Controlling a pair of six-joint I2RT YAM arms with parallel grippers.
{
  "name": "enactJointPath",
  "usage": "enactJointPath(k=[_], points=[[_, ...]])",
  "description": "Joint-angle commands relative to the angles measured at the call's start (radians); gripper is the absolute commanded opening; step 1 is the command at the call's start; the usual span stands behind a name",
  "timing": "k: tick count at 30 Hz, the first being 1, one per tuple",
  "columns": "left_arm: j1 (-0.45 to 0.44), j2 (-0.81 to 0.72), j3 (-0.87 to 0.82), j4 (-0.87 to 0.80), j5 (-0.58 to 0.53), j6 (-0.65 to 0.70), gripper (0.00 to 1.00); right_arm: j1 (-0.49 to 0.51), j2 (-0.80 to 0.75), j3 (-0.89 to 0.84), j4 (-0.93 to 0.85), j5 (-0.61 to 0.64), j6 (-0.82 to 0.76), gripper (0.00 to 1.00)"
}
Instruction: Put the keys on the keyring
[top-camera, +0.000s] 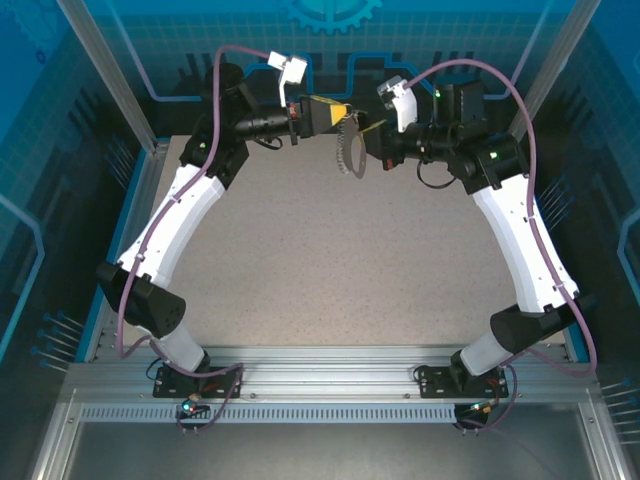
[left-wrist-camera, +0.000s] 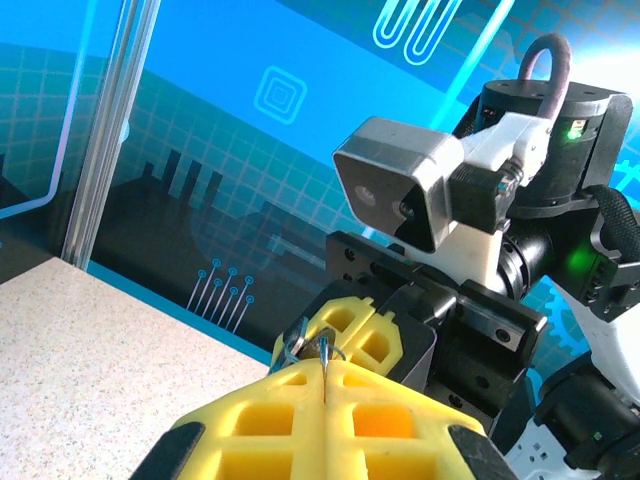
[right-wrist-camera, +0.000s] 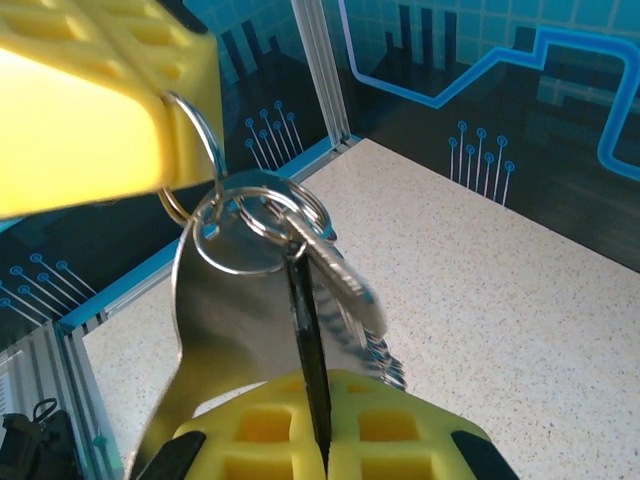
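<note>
Both arms meet high over the back of the table (top-camera: 330, 270). My left gripper (top-camera: 345, 112) (left-wrist-camera: 325, 372) is shut on a thin silver wire loop of the keyring (right-wrist-camera: 200, 130) (left-wrist-camera: 323, 348). From that loop hang silver split rings (right-wrist-camera: 255, 215), a shiny curved metal plate (right-wrist-camera: 230, 320), a silver blade (right-wrist-camera: 340, 275) and a coiled cord (right-wrist-camera: 385, 360). My right gripper (top-camera: 372, 133) (right-wrist-camera: 322, 390) is shut on a thin black piece seen edge-on, apparently the key's head (right-wrist-camera: 305, 320), whose top reaches into the rings. The oval keyring (top-camera: 350, 152) dangles between the two grippers.
Blue patterned walls and aluminium posts (top-camera: 110, 70) (right-wrist-camera: 320, 70) close in the back and sides. The left gripper's yellow finger (right-wrist-camera: 100, 120) sits close above the right wrist camera. The right wrist camera housing (left-wrist-camera: 400, 195) faces the left one.
</note>
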Motion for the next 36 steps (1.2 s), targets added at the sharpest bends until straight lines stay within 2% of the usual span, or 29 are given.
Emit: enactJointPath(k=[1,12,17,27,36], points=[[0.001,-0.062,0.007,-0.014,-0.001,0.049,0.00,-0.002,0.020,0.071,-0.031,0.052,-0.010,0.00],[-0.005,-0.064,0.006,-0.061,0.002,0.087,0.00,0.027,0.121,0.250,-0.088,0.033,-0.019,0.00],[-0.005,-0.068,0.006,-0.064,-0.014,0.094,0.00,0.028,0.100,0.201,-0.079,0.057,-0.024,0.00],[-0.004,-0.081,0.003,-0.080,-0.067,0.124,0.00,0.028,-0.005,-0.005,-0.034,0.102,-0.018,0.00],[-0.010,-0.081,-0.001,-0.088,-0.063,0.124,0.00,0.028,0.025,0.075,-0.050,0.083,-0.019,0.00]])
